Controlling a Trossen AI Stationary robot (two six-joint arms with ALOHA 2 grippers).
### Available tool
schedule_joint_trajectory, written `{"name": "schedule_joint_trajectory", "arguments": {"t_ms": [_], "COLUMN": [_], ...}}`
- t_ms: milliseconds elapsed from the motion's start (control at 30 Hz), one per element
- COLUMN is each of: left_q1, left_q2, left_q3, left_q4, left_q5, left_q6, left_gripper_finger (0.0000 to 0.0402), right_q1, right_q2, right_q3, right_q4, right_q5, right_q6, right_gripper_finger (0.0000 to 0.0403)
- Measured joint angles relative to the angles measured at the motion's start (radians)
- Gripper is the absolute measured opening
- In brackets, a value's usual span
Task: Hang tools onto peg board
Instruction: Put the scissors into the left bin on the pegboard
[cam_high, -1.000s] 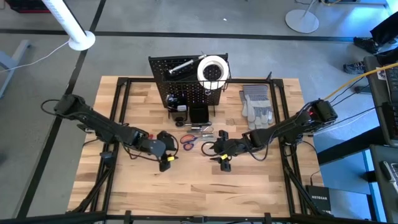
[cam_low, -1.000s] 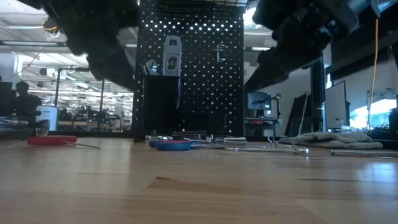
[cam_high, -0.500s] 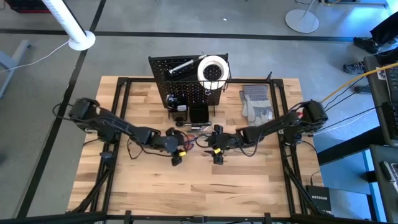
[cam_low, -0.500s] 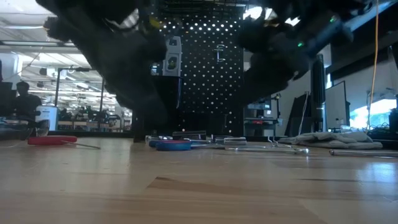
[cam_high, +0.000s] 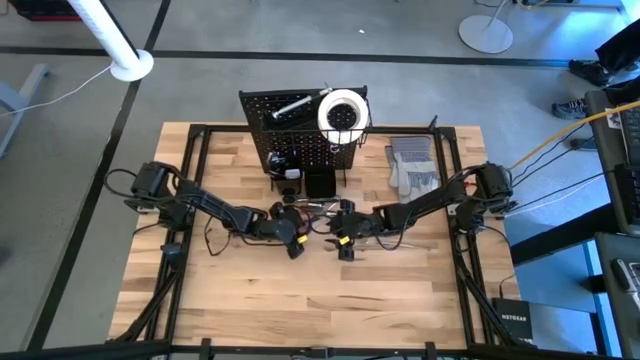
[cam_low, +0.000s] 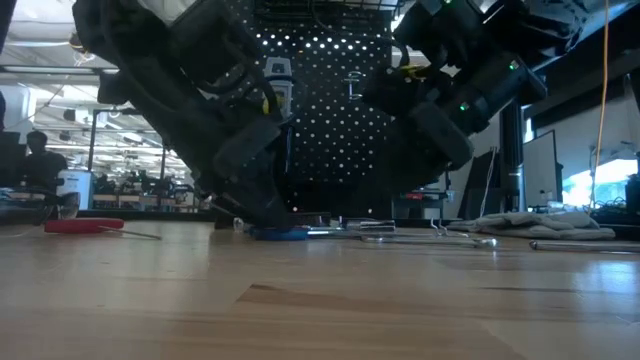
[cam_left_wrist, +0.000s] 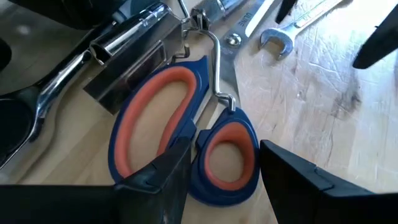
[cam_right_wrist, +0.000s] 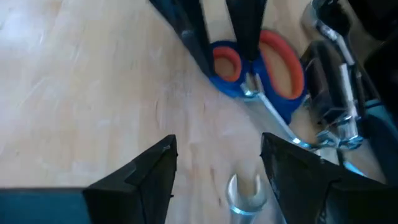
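Note:
Blue scissors with orange-lined handles (cam_left_wrist: 155, 124) lie flat on the table among silver tools in front of the peg board (cam_high: 300, 135). My left gripper (cam_left_wrist: 224, 149) is open and low over them, one finger on each side of the small handle loop. My right gripper (cam_right_wrist: 217, 143) is open just to the right (cam_high: 340, 243), above a silver wrench's open end (cam_right_wrist: 242, 190). A white tape roll (cam_high: 342, 112) sits at the board's top right. My left gripper comes slanting down from the table's left with its fingers (cam_left_wrist: 177, 168) straddling the scissors' small handle loop (cam_left_wrist: 227, 155). Whether the fingers touch the loop I cannot tell. The scissors lie flat on the wood.
Grey gloves (cam_high: 412, 168) lie right of the board. A silver metal tool (cam_left_wrist: 130, 40) lies close behind the scissors, and a wrench lies to their right. A red-handled tool (cam_low: 85, 226) lies toward the left. Bare wood spreads toward the near edge.
Both grippers have moved in toward the table's middle and down toward the tools. The left went right and toward the far edge onto the scissors. The right went left toward the wrench. The tools have not moved.

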Motion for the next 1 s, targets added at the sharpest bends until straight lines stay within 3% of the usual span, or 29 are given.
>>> {"name": "schedule_joint_trajectory", "arguments": {"t_ms": [400, 633, 867, 1000], "left_q1": [-0.134, -0.191, -0.212, -0.214], "left_q2": [-0.003, -0.044, -0.059, -0.059], "left_q3": [0.0, -0.003, -0.004, -0.005], "left_q4": [-0.068, -0.159, -0.193, -0.181], "left_q5": [0.064, 0.071, 0.042, 0.005], "left_q6": [0.005, -0.04, 0.013, 0.106], "left_gripper_finger": [0.0175, 0.0175, 0.0175, 0.0175], "right_q1": [0.041, 0.04, 0.048, 0.061], "right_q2": [-0.055, -0.049, -0.039, -0.005], "right_q3": [0.0, 0.0, 0.0, 0.001], "right_q4": [-0.206, -0.223, -0.107, -0.001], "right_q5": [-0.024, -0.056, -0.211, -0.217], "right_q6": [0.029, 0.055, 0.036, 0.0], "right_gripper_finger": [0.0232, 0.0232, 0.0232, 0.0232]}}
